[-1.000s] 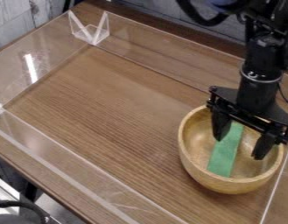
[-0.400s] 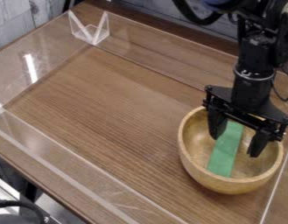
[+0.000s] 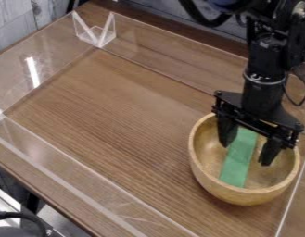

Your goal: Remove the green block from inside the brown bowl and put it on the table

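I saw the gripper point(image 3: 255, 136) pointed straight down into the brown bowl point(image 3: 207, 167), its jaws spread wide, one finger on each side of the green block point(image 3: 240, 160). The block lay slanted inside the bowl, unheld; I couldn't tell whether the fingers touched it. The bowl sat at the right end of the table point(image 3: 118, 120), near the clear wall point(image 3: 56, 51).

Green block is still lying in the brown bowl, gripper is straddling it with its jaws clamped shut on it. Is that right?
Not quite. The camera view shows the gripper open, jaws spread to either side of the green block, not clamped. The block does lie in the brown bowl.
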Robot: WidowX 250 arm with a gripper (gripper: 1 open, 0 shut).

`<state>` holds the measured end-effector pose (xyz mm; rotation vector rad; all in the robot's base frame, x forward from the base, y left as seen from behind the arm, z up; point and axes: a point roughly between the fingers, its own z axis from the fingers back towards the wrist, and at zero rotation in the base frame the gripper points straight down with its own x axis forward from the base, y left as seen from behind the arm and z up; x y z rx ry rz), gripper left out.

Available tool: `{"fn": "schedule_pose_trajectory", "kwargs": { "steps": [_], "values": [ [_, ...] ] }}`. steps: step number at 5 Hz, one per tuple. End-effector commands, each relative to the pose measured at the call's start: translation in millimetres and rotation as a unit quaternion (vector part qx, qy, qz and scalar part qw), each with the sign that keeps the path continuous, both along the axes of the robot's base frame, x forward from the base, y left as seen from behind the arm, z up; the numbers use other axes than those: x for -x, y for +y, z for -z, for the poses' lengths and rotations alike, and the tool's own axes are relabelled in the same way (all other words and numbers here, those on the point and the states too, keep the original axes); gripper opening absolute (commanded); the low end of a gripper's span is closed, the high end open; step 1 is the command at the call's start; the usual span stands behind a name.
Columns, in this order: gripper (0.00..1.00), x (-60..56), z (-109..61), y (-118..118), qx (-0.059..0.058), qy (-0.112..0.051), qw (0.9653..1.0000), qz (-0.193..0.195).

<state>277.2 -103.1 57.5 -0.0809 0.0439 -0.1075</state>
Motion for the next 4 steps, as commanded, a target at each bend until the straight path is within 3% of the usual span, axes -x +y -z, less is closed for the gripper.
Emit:
{"fn": "schedule_pose_trajectory", "kwargs": {
  "steps": [1,4],
  "values": [
    [1.0,-6.1,-9.3,1.8,0.008,-0.016,0.9998,-0.004],
    [1.0,-8.0,-12.9,4.4,0.016,-0.014,0.9998,-0.004]
  ]
}}
